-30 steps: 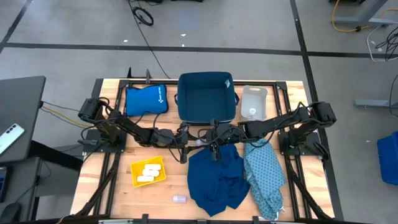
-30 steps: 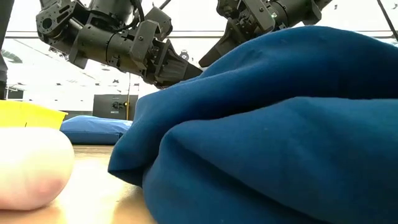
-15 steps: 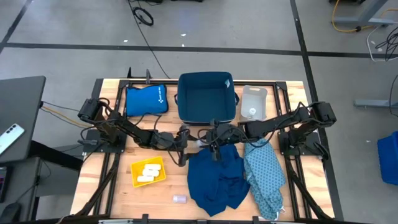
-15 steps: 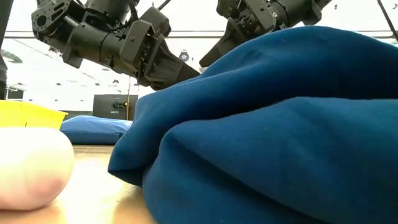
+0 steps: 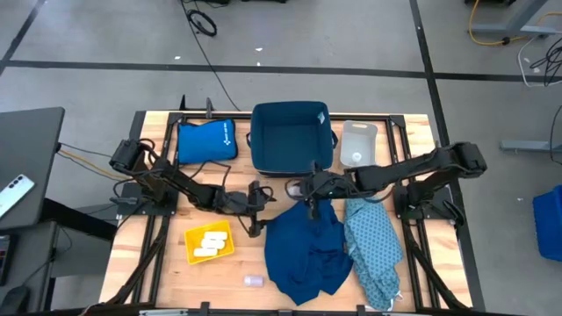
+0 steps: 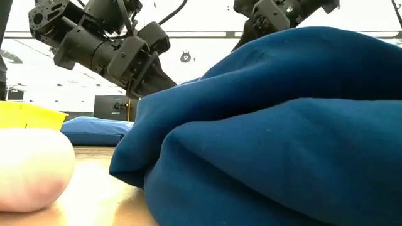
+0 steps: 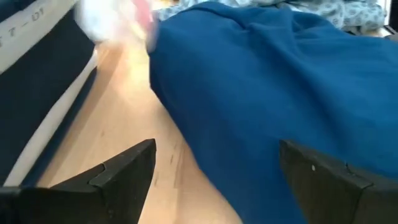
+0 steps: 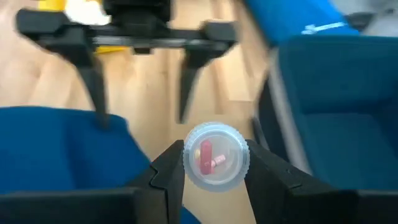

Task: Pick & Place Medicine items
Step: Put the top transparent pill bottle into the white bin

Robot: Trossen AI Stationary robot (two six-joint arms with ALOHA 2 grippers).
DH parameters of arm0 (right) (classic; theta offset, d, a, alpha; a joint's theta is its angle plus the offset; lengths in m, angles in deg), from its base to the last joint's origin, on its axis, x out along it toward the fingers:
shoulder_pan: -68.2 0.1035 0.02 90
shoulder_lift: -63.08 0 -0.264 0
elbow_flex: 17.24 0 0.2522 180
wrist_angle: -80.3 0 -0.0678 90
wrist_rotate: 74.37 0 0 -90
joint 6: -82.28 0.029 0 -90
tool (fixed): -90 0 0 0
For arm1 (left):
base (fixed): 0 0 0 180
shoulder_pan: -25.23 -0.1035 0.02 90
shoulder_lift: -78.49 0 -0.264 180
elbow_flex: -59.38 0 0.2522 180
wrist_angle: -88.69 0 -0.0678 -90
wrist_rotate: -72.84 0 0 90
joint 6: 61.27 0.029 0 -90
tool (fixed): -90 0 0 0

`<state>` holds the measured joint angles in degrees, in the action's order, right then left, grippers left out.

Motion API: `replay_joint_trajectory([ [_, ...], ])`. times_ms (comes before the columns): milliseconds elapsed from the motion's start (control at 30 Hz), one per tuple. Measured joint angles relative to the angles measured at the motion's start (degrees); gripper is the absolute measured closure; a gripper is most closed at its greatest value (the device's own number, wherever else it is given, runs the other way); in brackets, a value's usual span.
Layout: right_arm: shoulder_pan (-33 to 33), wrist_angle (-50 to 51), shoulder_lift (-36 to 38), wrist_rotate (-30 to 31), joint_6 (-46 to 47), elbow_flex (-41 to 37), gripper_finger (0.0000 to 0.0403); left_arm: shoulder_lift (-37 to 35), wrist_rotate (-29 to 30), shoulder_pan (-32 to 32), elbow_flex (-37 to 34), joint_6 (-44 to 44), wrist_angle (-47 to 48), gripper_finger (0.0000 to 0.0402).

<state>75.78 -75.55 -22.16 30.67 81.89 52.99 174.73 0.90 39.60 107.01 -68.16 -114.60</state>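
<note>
Right gripper (image 8: 214, 180) around pill bottle (image 8: 216, 154)

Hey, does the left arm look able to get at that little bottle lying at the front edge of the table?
Probably yes. The small bottle lies alone on bare wood, beside the dark blue cloth but not under it. The left claw is open and empty, with the dark blue cloth right at its fingers and the yellow tray off to one side.

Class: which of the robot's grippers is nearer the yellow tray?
Left. The left gripper hovers open just beside the yellow tray, while the right gripper, shut on a small clear bottle, is farther off, near the blue bin.
</note>
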Motion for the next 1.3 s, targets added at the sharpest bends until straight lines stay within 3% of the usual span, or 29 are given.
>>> replay_joint_trajectory([
  [433, -3.2, 24.9, 15.6, 16.6, 7.0, 0.0, 0.0267, 0.0, -0.1, 1.1, 0.0, -1.4, 0.1, 0.0063],
  [733, -15.2, 35.7, 17.6, 18.1, 9.2, 0.0, 0.0267, 0.0, -0.1, 1.9, 0.0, -2.1, 1.2, 0.0063],
  [900, -23.3, 37.5, 17.4, 16.7, 7.9, 0.0, 0.0267, 0.0, -0.1, 1.9, 0.0, -2.8, 2.0, 0.0063],
  [1167, -37.0, 37.9, 17.4, 7.2, 3.1, 0.0, 0.0267, 0.0, -0.1, 1.9, 0.0, -2.9, 2.6, 0.0063],
  [1300, -43.8, 37.4, 17.0, -0.5, 0.7, -0.1, 0.0267, 0.0, -0.1, 1.9, 0.0, -2.9, 2.6, 0.0063],
])
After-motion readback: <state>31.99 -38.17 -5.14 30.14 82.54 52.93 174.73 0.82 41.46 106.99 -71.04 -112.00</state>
